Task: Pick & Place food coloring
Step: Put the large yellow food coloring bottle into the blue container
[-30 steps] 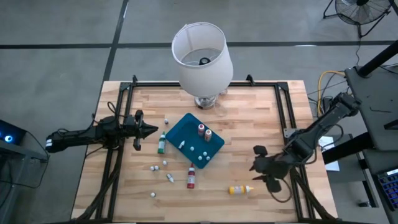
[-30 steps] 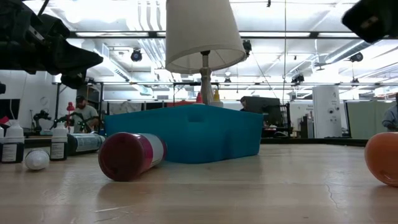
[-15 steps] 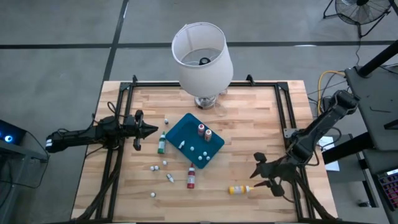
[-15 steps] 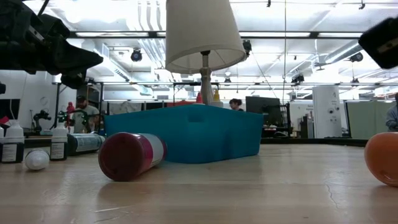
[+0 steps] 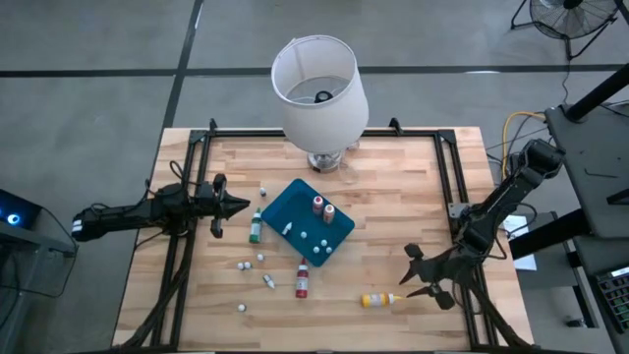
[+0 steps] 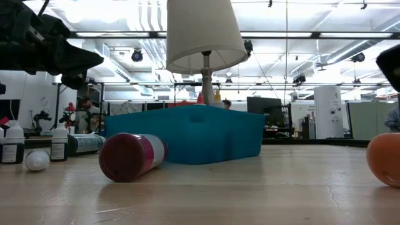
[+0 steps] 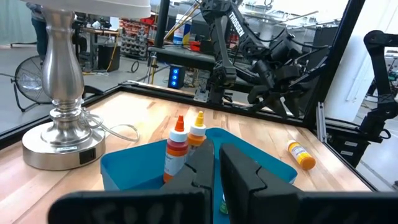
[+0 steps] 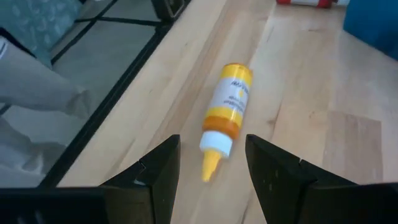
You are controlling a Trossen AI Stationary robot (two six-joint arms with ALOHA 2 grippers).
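The right gripper (image 5: 414, 279) hovers with jaws spread, nothing between them; the yellow food coloring bottle (image 5: 378, 299) lies on the surface just ahead, apparently untouched. The left gripper (image 5: 239, 206) waits, jaws clenched empty.

1. You have five food-colouring bottles: two standing in the tray (image 5: 316, 204), (image 5: 329, 211), and three lying on the bench: green (image 5: 256, 228), red (image 5: 303, 282), yellow (image 5: 378, 299).
2. One teal tray (image 5: 285, 208).
3. One lamp (image 5: 319, 93).
4. Several small white-capped bottles (image 5: 243, 265) lie loose; you cannot count them exactly.
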